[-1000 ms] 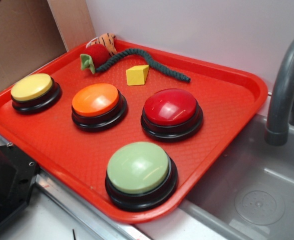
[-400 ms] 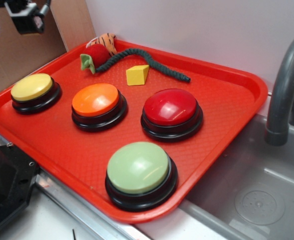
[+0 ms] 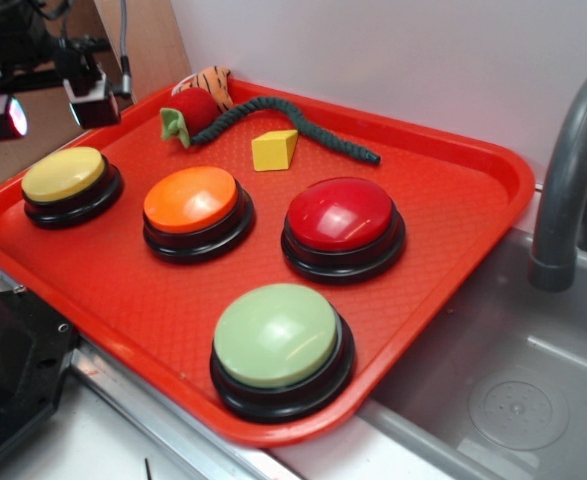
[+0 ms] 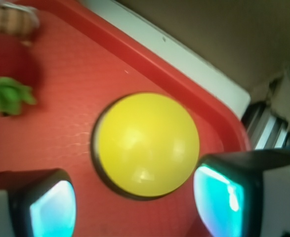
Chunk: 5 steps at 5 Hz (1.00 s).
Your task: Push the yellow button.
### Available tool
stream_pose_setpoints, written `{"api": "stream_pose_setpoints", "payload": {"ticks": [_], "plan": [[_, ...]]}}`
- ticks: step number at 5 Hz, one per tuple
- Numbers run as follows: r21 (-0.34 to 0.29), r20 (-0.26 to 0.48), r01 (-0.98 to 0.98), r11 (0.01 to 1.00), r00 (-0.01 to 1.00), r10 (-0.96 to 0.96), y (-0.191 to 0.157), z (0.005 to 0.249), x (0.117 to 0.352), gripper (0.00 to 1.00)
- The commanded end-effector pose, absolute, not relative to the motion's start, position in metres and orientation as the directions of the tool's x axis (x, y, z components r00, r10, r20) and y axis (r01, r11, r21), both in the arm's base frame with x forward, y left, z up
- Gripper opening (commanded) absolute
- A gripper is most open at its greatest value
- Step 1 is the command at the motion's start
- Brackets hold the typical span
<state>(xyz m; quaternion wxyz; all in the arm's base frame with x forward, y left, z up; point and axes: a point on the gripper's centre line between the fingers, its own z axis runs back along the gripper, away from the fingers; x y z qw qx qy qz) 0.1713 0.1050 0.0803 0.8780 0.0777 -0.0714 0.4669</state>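
Note:
The yellow button [image 3: 64, 174], a pale yellow dome on a black base, sits at the far left of the red tray [image 3: 453, 190]. In the wrist view the yellow button [image 4: 145, 142] lies just ahead of and between my two fingers. My gripper [image 3: 45, 108] hangs in the air above and slightly behind the button, not touching it. It is open and empty, its two fingertips [image 4: 224, 200] wide apart.
On the tray stand an orange button [image 3: 191, 199], a red button [image 3: 341, 215] and a green button [image 3: 276, 335]. At the back lie a small yellow wedge block [image 3: 274, 149], a dark rope [image 3: 293, 115] and a plush strawberry [image 3: 193, 108]. A grey faucet [image 3: 571, 170] and sink are at right.
My gripper came into view at the top left and has moved down and to the right, toward the yellow button. The buttons have not moved.

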Motion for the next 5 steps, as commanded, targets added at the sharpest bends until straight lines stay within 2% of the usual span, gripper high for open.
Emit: {"api": "stream_pose_setpoints", "payload": {"ticks": [1,2,3,4,5], "plan": [[-0.054,0.170,-0.865,0.499,0.485,0.858,0.132,0.052,0.162,1.00],[-0.027,0.139,-0.857,0.515,0.507,0.851,0.132,0.036,0.161,1.00],[-0.004,0.128,-0.844,0.536,0.531,0.838,0.130,0.034,0.163,1.00],[0.010,0.123,-0.829,0.559,0.556,0.822,0.124,0.045,0.162,1.00],[-0.008,0.118,-0.798,0.602,0.598,0.793,0.118,0.056,0.165,1.00]]}}
